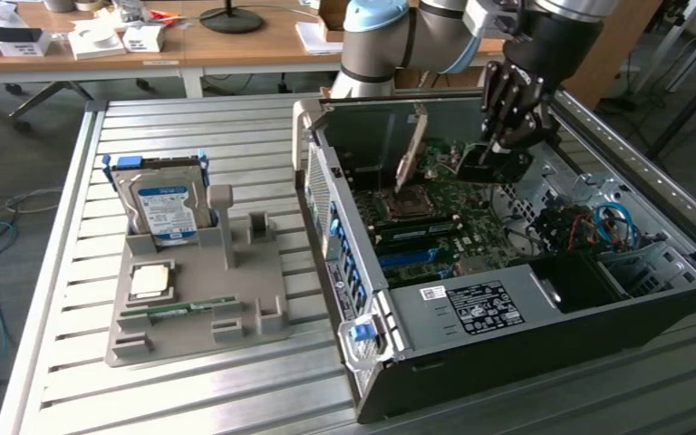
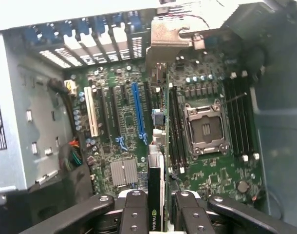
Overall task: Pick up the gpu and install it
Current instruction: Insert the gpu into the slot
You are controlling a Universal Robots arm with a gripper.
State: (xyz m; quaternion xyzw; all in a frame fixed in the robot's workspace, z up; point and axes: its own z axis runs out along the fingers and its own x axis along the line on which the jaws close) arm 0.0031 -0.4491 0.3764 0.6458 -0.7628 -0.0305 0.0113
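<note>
The gripper [image 1: 495,166] hangs in the upper right of the exterior view, reaching down into the open case [image 1: 493,308]. In the wrist view its fingers [image 2: 134,209] sit on either side of the gpu [image 2: 157,175] and are clamped on it. The card stands edge-on over the board [image 2: 119,122], between the long blue slot [image 2: 138,112] and the socket [image 2: 206,129]. I cannot tell whether its lower edge is seated in a slot.

In the exterior view the gpu's bracket shows as a thin tan slab just left of the gripper, near the case's rear wall. On the table [image 1: 203,127] at the exterior view's left, a grey tray [image 1: 251,308] holds the hard drive [image 1: 167,208] upright and a green memory stick [image 1: 178,311] standing on its long edge.
</note>
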